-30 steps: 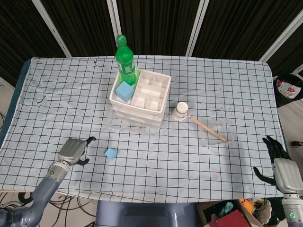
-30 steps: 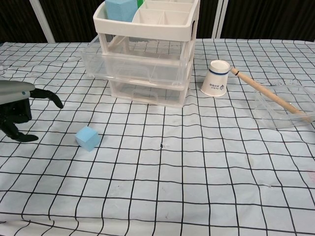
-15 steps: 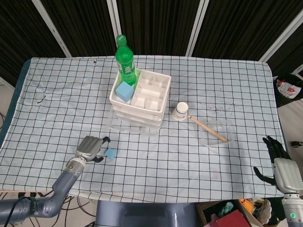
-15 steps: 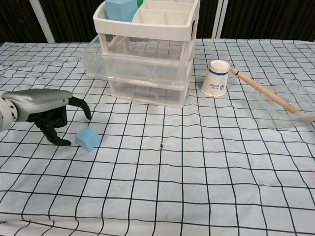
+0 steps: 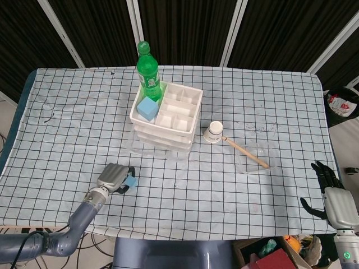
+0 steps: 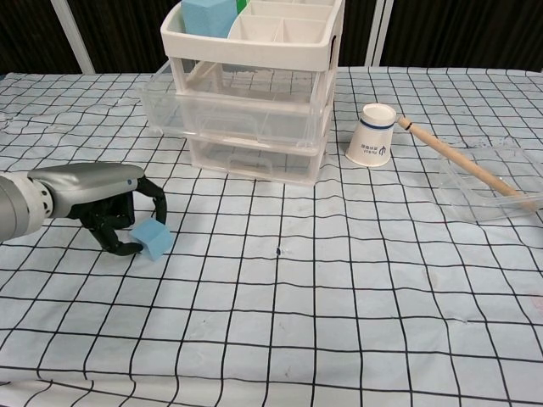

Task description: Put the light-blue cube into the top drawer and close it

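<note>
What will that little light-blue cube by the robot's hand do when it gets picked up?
The light-blue cube is small with flat faces, so it probably won't roll, though it may slide on the cloth. It looks like foam: likely light, slightly squashy. The left hand has fingers curled around it, on the table.

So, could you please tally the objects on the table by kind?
Blue cubes: 2
Drawer unit: 1
Green bottle: 1
Paper cup: 1
Wooden stick: 1
Clear tray: 1
Total: 7
</note>
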Motion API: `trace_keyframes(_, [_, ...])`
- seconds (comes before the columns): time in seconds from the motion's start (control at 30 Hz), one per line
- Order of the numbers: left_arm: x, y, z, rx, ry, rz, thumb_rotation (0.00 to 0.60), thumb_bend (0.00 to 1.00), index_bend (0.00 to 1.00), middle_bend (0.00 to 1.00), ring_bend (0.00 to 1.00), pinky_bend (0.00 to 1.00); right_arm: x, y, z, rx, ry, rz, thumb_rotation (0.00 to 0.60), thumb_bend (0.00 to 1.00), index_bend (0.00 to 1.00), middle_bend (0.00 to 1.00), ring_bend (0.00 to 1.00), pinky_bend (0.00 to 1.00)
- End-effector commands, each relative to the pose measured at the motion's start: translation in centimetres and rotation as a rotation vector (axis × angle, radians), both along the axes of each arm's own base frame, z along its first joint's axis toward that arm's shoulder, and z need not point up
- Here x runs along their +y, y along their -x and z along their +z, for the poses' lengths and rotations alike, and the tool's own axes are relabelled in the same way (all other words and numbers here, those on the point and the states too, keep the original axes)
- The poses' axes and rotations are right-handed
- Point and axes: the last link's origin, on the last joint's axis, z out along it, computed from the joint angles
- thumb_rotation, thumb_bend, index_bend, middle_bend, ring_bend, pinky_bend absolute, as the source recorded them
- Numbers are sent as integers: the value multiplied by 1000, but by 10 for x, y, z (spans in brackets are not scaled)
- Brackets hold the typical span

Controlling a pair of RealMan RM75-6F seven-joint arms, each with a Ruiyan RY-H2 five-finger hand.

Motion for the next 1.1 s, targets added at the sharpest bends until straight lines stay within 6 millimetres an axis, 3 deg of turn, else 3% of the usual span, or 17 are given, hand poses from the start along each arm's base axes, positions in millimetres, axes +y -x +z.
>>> trace_keyframes(0.03, [0,2,1,7,0,-1,600,381,502,1000,973,911,0,0,0,0,0,0,600,249,34,0,0,176])
trace_keyframes(0.37, [-6,-7,22,-34,-47,-48,600,393,523,1000,973,912,1,0,0,0,2,1,600,249,29,0,0,176])
trace_keyframes(0.57, [-15,-37,57,-135,-110,-127,600,388,523,1000,973,912,0,0,0,2,2,2,600,248,29,0,0,176])
trace_keyframes(0.7, [-15,-70,80,-234,-149,-192,600,386,523,1000,973,912,1,-1,0,5,3,3,600,249,29,0,0,176])
trace_keyframes(0.93, [0,-104,92,-320,-190,-221,600,385,522,1000,973,912,1,-1,0,4,4,1,600,249,29,0,0,176])
trace_keyframes(1.1, [20,-121,89,-350,-220,-199,600,386,522,1000,973,912,0,0,0,2,3,-3,600,249,29,0,0,176])
